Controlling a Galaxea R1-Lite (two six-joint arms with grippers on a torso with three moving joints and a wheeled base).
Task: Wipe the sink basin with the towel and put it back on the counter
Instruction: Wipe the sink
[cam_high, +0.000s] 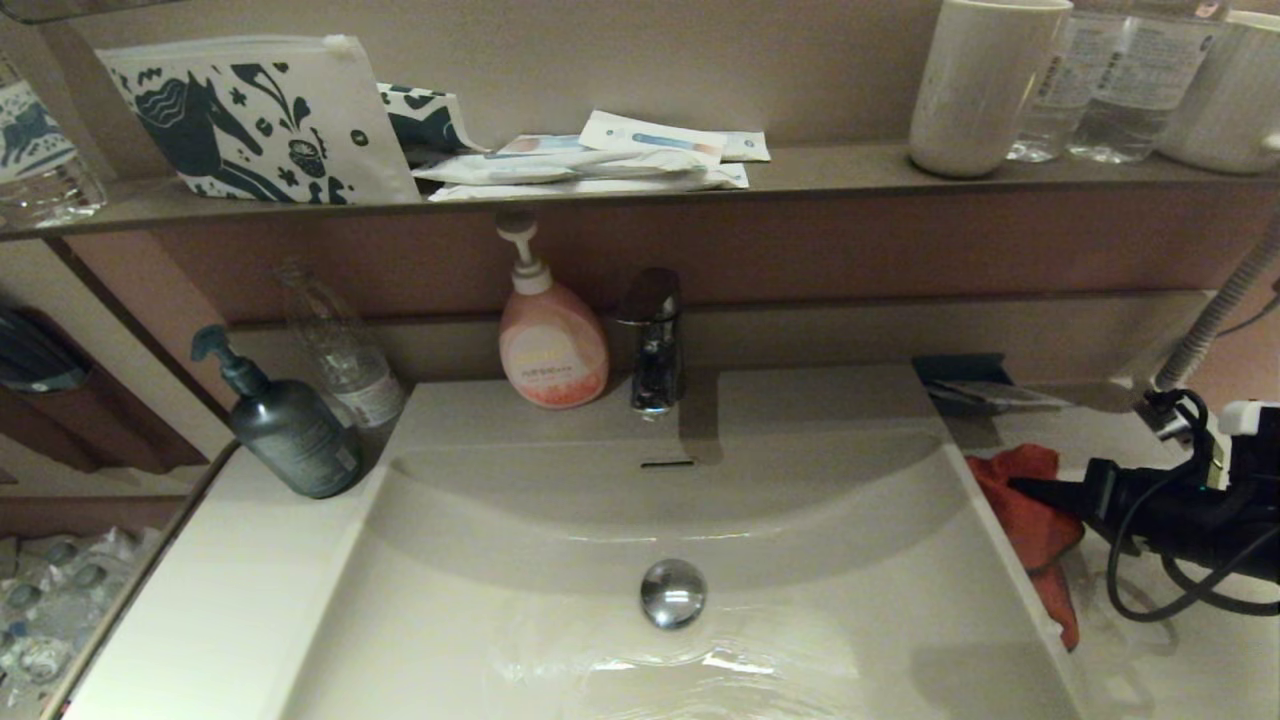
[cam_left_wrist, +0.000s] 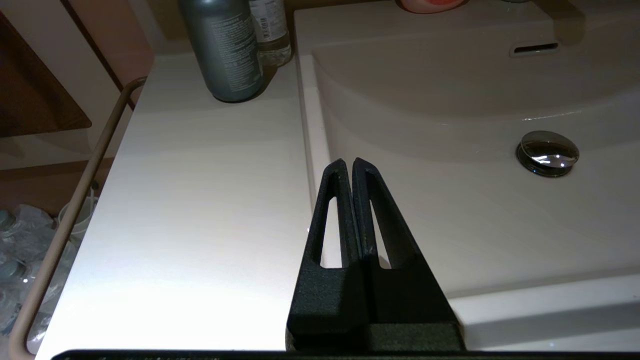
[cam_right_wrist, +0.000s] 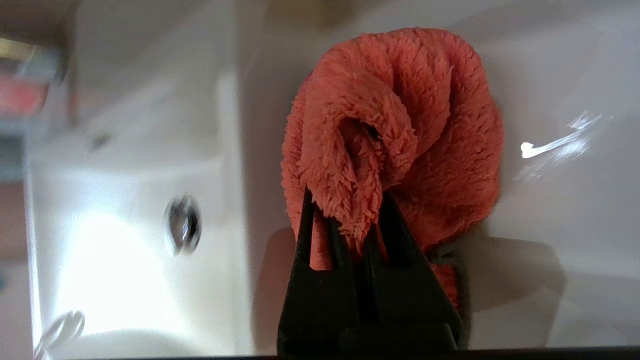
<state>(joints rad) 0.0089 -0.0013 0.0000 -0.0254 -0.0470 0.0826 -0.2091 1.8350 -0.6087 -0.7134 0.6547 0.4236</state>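
The red-orange fluffy towel is bunched over the counter just right of the sink basin. My right gripper comes in from the right and is shut on a fold of the towel, its black fingers pinching the pile. Whether the towel rests on the counter or hangs just above it, I cannot tell. The basin is off-white, with a chrome drain stopper and an overflow slot. My left gripper is shut and empty, parked above the basin's left rim; it does not show in the head view.
A chrome faucet and a pink soap pump stand behind the basin. A dark pump bottle and a clear bottle stand at the back left. A dark dish lies back right. The shelf above holds a cup.
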